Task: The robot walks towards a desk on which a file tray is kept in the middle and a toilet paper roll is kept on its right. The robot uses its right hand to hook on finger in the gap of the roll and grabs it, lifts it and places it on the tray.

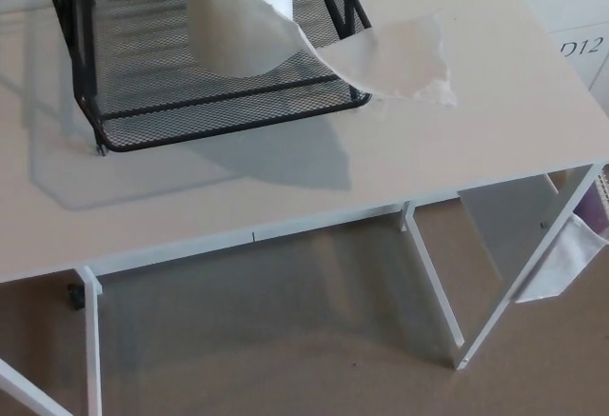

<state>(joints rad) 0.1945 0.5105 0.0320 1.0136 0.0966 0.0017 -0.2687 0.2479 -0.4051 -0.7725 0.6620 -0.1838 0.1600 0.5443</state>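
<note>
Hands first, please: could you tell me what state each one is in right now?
Left hand: not in view.
Right hand: not in view.

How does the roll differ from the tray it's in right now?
The toilet paper roll is white, solid and round; the file tray is black open wire mesh with straight edges. The roll stands inside the tray, but its loose tail spills over the tray's rim onto the desk.
</note>
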